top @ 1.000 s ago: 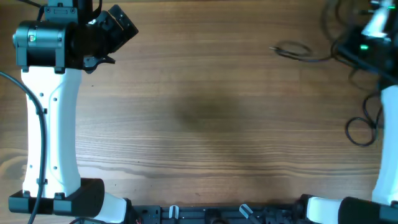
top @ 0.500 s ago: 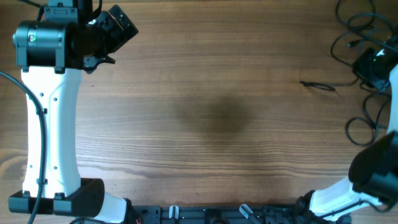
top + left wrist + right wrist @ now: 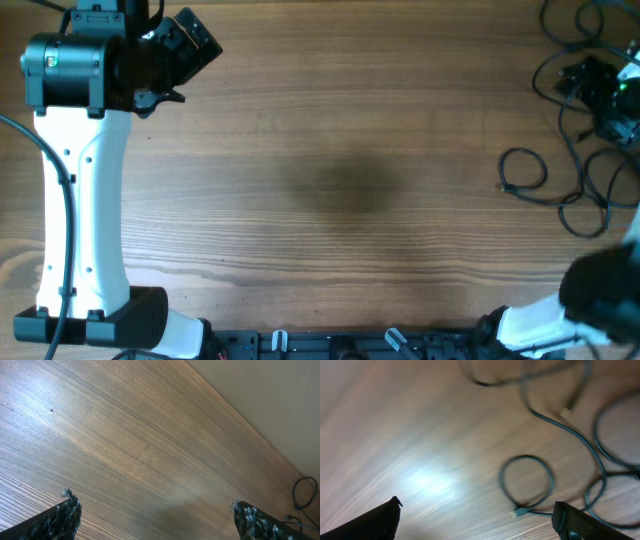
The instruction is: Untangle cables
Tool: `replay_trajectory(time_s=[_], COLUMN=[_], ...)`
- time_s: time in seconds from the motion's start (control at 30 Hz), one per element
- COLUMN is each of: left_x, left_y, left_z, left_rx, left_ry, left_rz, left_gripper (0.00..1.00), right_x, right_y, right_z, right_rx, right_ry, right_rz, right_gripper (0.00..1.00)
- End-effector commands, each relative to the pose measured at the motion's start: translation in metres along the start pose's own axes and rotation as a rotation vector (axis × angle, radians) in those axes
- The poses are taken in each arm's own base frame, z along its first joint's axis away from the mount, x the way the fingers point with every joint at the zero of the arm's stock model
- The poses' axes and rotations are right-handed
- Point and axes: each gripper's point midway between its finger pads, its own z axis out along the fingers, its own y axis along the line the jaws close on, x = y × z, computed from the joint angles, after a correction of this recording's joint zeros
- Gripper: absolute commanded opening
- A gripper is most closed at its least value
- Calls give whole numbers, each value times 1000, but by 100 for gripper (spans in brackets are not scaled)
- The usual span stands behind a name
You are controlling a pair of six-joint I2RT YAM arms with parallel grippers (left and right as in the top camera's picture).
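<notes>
The cables (image 3: 585,190) are thin black cords lying in loose loops along the table's right side. One small loop (image 3: 523,168) ends in a plug (image 3: 503,187). More strands (image 3: 570,35) curl at the far right corner. My right gripper (image 3: 592,85) hovers over them, open, with nothing between its fingers. In the right wrist view that gripper (image 3: 477,516) is above the small loop (image 3: 526,481) and its plug (image 3: 520,510). My left gripper (image 3: 190,45) stays at the far left, open over bare wood (image 3: 152,516). A bit of cable (image 3: 302,492) shows at the right edge of the left wrist view.
The wooden table (image 3: 330,180) spreads between the two arms. The white left arm (image 3: 80,200) stands along the left side. The right arm's base (image 3: 590,300) fills the near right corner.
My right gripper has gone from shut to open and let go of a cable. That cable's end slid right and nearer, and now lies as a small loop. The left arm has not moved.
</notes>
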Motion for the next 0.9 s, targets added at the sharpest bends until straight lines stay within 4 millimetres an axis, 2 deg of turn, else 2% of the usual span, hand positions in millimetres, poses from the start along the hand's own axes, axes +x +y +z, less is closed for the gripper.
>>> replay_trajectory(time_s=[0.0, 0.1, 0.2, 0.23, 0.3, 0.37, 0.47, 0.63, 0.73, 0.87], left_x=[-2, -2, -2, -2, -2, -2, -2, -2, -2, -2], left_y=[4, 4, 4, 4, 4, 4, 4, 4, 4, 4], left_z=[6, 6, 6, 6, 6, 6, 6, 6, 6, 6], left_rx=[-24, -24, -24, -24, -24, -24, -24, -24, -24, -24], left_ry=[0, 0, -1, 0, -1, -1, -1, -1, -1, 0], left_rz=[9, 9, 9, 9, 9, 9, 9, 9, 9, 9], left_gripper=[100, 100, 100, 100, 100, 100, 100, 100, 100, 100], right_x=[16, 49, 81, 92, 119, 140, 156, 180, 186, 182], right_y=[62, 101, 127, 132, 127, 117, 108, 93, 89, 87], right_z=[-78, -129, -171, -183, -201, -210, -218, -215, -212, -208], right_rx=[-154, -222, -324, -361, -382, -379, -376, -337, -329, -310], right_ry=[-144, -234, -302, -309, -290, -255, -240, -154, -122, -125], right_rz=[-257, -472, -561, -580, -556, -509, -501, -483, -473, -474], right_gripper=[100, 100, 100, 100, 100, 99, 100, 100, 100, 100])
